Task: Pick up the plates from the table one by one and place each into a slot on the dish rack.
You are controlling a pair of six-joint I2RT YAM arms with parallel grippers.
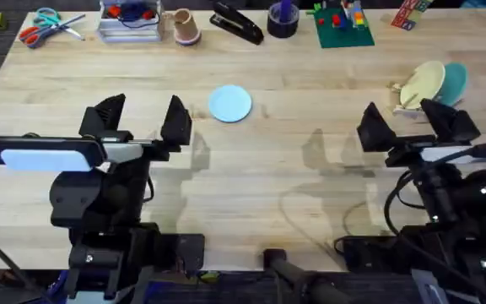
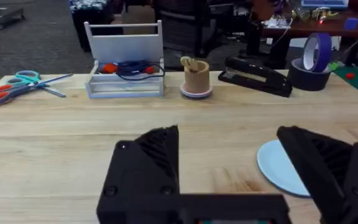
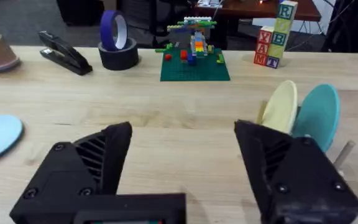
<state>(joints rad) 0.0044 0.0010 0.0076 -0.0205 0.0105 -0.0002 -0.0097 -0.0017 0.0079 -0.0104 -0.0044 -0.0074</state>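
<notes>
From overhead, one pale blue plate (image 1: pixel 229 104) lies flat on the table (image 1: pixel 268 177), a little left of centre and towards the far side. The dish rack (image 1: pixel 412 100) stands at the far right, with a cream plate (image 1: pixel 424 83) and a teal plate (image 1: pixel 454 83) upright in its slots. The left gripper (image 1: pixel 142 118) hovers near the blue plate, on its near-left side, fingers spread and empty. The right gripper (image 1: pixel 412 122) sits just near of the rack, also spread and empty.

In the left wrist view, the blue plate (image 2: pixel 279 168) lies flat beside one finger, partly hidden by it, not between the two.

In the right wrist view, the cream plate (image 3: pixel 279 107) and teal plate (image 3: pixel 316 117) lean side by side just beyond the open fingers.

The likely trouble is the pick: a thin plate lying flat offers little edge, so the fingers may slide over it or push it away. At the rack, a careless entry could knock the two standing plates.
</notes>
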